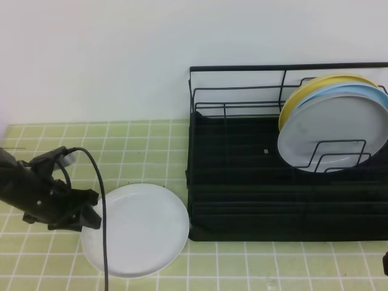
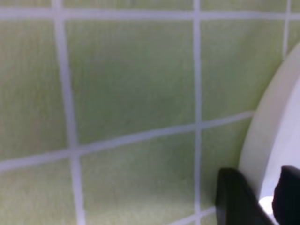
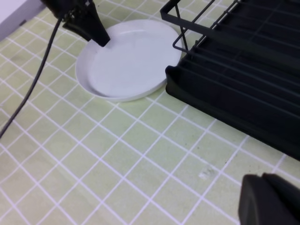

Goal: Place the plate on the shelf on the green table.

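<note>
Now the left claw (image 1: 91, 213) sits at the left rim of the plate (image 1: 142, 233), jaws spread astride the edge and not yet pinching; seat them deep before closing. That plate lies flat on the green tabletop (image 1: 242, 264), just beside the shelf (image 1: 242, 182). Right claw (image 3: 269, 199) is pressed together, idle
</note>
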Available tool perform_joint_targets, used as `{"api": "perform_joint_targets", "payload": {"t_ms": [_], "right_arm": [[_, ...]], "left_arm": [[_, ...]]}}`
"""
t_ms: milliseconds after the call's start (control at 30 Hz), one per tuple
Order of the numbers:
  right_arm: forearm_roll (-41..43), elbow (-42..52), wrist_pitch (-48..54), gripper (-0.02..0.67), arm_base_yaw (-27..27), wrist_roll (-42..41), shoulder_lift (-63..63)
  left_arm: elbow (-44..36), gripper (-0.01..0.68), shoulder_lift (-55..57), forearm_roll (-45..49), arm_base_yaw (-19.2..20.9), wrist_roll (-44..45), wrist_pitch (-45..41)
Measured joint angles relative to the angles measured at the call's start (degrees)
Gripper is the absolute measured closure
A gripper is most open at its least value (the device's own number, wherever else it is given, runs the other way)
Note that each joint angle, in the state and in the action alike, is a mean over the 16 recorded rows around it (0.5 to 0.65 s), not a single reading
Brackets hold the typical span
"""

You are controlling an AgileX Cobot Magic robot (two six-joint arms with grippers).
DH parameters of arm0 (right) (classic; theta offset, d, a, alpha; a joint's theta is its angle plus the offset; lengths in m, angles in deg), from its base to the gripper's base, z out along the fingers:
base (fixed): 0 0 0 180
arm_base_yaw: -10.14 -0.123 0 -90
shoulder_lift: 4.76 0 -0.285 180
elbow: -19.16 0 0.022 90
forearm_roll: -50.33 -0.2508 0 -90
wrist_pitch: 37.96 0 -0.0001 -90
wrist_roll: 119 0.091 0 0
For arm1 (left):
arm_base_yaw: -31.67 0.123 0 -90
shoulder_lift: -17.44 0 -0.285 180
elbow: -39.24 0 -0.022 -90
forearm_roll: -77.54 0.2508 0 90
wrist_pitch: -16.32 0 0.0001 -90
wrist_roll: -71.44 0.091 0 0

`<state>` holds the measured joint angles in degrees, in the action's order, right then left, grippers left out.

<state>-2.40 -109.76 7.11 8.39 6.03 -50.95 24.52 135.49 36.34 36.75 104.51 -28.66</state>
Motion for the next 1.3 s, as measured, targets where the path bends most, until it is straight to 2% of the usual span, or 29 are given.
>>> {"api": "perform_joint_targets", "payload": {"t_ms": [533, 933, 1300], "right_arm": [[0.0, 0.0, 0.1, 0.649, 0.0, -0.2, 0.0], [0.0, 0.0, 0.1, 0.649, 0.0, -0.5, 0.0], [0.0, 0.0, 1.1, 0.649, 0.0, -0.3, 0.0]], "left_arm": [[0.2, 0.658, -0.7, 1.3, -1.5, -1.1, 0.6], [2.4, 0.666, -8.5, 3.6, -1.6, -2.9, -1.0], [10.5, 0.667, -19.2, 8.4, -1.7, -7.6, -6.2]]}}
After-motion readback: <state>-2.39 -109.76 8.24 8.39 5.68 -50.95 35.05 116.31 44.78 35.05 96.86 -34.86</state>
